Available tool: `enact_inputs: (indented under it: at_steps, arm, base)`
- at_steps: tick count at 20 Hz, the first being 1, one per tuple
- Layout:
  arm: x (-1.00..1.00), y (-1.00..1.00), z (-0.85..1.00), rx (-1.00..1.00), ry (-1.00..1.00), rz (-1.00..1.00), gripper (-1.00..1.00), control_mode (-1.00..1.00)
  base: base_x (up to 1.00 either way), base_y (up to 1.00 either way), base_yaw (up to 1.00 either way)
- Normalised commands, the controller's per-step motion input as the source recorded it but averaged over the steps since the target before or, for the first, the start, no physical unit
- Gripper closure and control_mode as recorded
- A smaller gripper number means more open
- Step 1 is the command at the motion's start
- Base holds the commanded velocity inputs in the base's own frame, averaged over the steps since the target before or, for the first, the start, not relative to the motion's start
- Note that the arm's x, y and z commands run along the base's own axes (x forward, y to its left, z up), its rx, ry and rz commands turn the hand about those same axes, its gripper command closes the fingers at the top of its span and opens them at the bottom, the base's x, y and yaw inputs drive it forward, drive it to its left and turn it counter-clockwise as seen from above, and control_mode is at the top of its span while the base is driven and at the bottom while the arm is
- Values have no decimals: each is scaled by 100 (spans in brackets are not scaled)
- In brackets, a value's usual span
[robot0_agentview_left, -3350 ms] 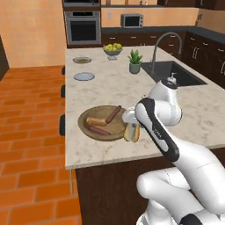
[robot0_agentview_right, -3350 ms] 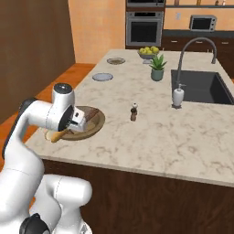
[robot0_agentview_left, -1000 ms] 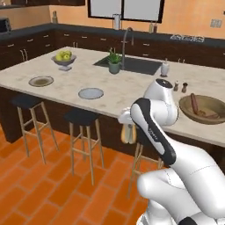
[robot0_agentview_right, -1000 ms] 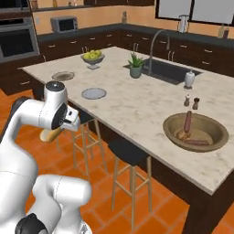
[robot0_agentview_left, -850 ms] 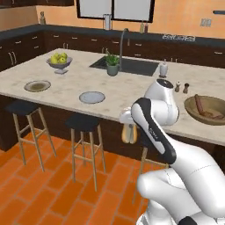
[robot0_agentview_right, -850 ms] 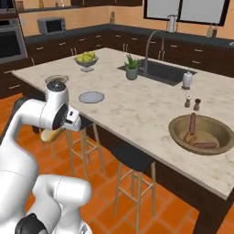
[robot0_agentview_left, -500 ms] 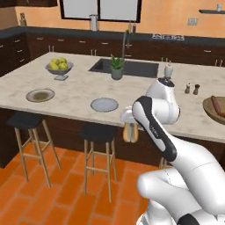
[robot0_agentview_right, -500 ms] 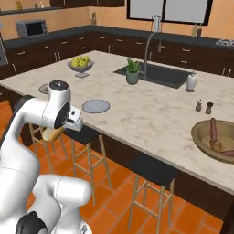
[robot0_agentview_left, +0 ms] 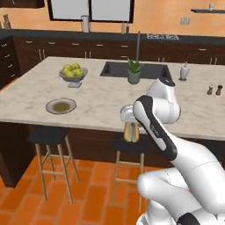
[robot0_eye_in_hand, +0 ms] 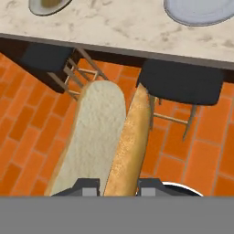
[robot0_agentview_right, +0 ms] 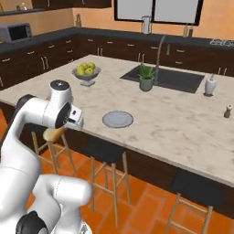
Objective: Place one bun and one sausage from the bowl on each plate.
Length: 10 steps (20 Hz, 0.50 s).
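Observation:
My gripper [robot0_agentview_left: 131, 125] is shut on a long split bun [robot0_agentview_left: 131, 132], held off the near edge of the island counter above the floor. In the hand view the bun [robot0_eye_in_hand: 100, 137] runs up from between the fingertips of the gripper [robot0_eye_in_hand: 118, 185]. The bun [robot0_agentview_right: 54, 133] also hangs under the gripper [robot0_agentview_right: 58, 130] in the right base view. One empty grey plate [robot0_agentview_right: 118, 119] lies on the counter just past the hand, and its rim [robot0_eye_in_hand: 201, 9] shows in the hand view. A second plate [robot0_agentview_left: 60, 106] to the left looks brownish inside. The bowl and the sausage are out of view.
A grey footed fruit bowl [robot0_agentview_left: 72, 72], a potted plant [robot0_agentview_left: 134, 72], the sink [robot0_agentview_left: 116, 69], a soap dispenser [robot0_agentview_left: 184, 70] and salt and pepper shakers [robot0_agentview_left: 213, 90] stand on the counter. Dark stools [robot0_agentview_left: 48, 136] line the near side over orange tile floor.
The base has driven along the island, so the whole scene has slid right and the olive-brown bowl has left both views. The gripper still holds the bun in the same pose.

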Motion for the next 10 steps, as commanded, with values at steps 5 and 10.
enact_inputs:
  at_steps: [5, 10]
  arm:
    - [0, 0, 0, 0, 0, 0, 100, 100]
    - [0, 0, 0, 0, 0, 0, 100, 100]
  base:
    - [82, 100, -24]
    - [83, 100, -24]
